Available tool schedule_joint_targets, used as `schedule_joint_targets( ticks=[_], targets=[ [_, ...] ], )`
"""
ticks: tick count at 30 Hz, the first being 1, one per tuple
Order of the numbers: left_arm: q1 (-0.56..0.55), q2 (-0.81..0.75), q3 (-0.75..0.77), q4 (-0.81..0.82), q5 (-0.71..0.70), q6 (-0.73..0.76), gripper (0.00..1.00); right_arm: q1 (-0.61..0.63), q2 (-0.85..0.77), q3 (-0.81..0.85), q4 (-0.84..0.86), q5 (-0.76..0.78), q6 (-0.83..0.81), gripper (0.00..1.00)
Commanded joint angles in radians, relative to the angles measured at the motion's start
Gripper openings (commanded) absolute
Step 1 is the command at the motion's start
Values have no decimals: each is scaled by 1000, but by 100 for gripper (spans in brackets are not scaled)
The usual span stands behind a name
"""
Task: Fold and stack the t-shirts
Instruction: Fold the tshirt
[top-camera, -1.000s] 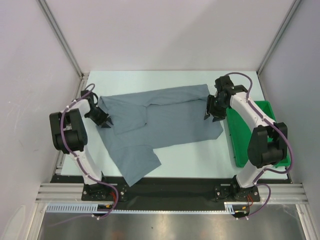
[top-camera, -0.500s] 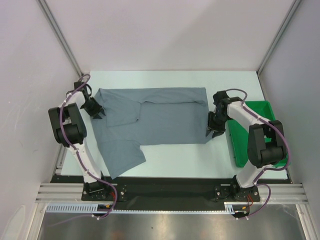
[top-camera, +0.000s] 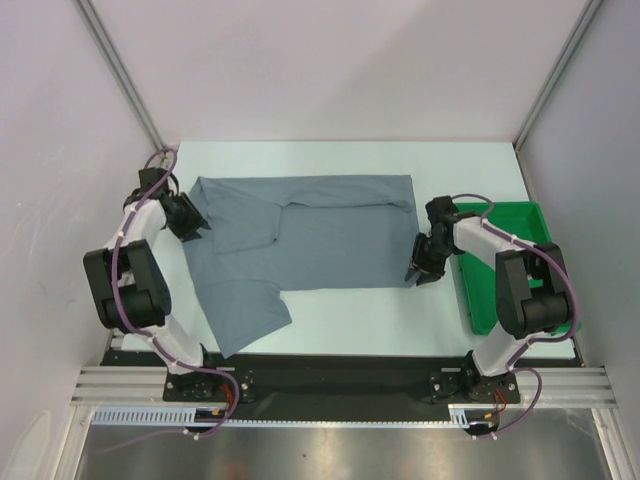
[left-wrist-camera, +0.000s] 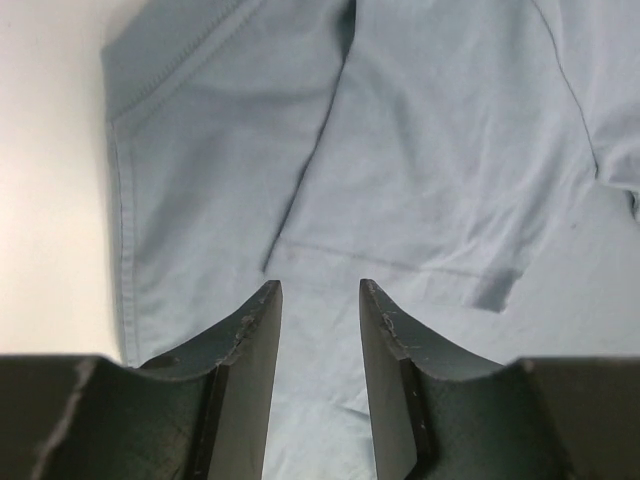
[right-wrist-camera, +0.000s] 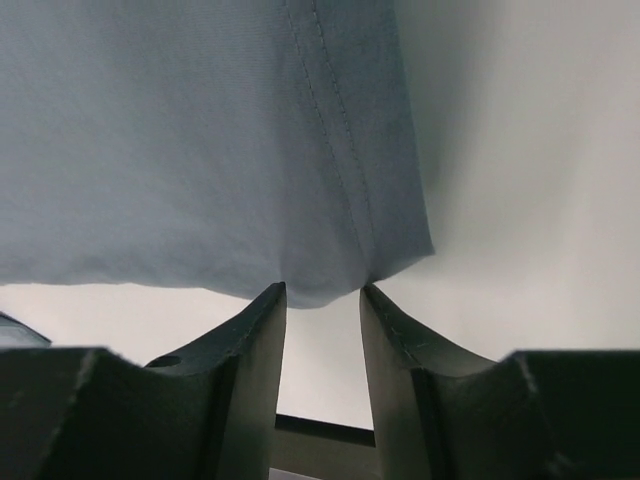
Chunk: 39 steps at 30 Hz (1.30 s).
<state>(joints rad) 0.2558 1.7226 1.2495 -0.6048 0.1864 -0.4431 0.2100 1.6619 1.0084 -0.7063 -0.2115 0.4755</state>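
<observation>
With left fingers (left-wrist-camera: 250, 345) and right fingers (right-wrist-camera: 255, 340) apart, the t-shirt (top-camera: 330, 235) is judged partly folded; edges must be gripped for folding

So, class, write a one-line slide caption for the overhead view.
Blue-grey t-shirt laid out between left gripper and right gripper, both open at its side edges; green tray at right.

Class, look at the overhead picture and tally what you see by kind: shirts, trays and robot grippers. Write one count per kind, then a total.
Shirts: 1, the t-shirt
Trays: 1, the green tray
Grippers: 2, the left gripper and the right gripper
Total: 4
</observation>
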Motion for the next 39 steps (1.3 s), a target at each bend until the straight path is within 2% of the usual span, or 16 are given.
schedule_joint_targets(
  ticks=[1,5,11,12,14,16,19,21,25,28,32,34,36,39],
  targets=[
    [-12,-78,-44,17,15,18,42,-1,-21,-7,85,-5,54,41],
    [-30,-136,-62,7,10,32,42,3,-13,15,113,-5,57,35],
    [-44,-198,-65,-18,-2,55,42,29,55,119,99,0,35,16],
    [-44,-202,-65,-19,-5,58,42,43,74,149,100,1,32,10],
    [-44,-213,-62,-30,-4,60,42,51,108,188,105,-5,34,8],
    [-44,-219,-62,-35,2,63,42,69,163,272,85,-15,35,10],
    [-44,-227,-59,-41,-1,67,42,80,226,376,74,-42,32,40],
    [-43,-221,-55,-44,2,67,42,80,245,420,44,-25,17,47],
    [-46,-230,-55,-49,5,67,42,75,191,403,2,20,-43,48],
    [-47,-238,-55,-58,4,67,42,71,132,351,-21,50,-61,45],
    [-46,-264,-96,-55,5,57,43,45,18,227,39,35,-26,32],
    [-47,-276,-113,-44,10,46,43,25,25,182,76,0,-8,33],
    [-47,-284,-134,-41,18,38,43,12,48,171,97,-32,11,38],
    [-47,-287,-142,-42,21,37,43,8,79,179,131,-42,21,41]
  ],
)
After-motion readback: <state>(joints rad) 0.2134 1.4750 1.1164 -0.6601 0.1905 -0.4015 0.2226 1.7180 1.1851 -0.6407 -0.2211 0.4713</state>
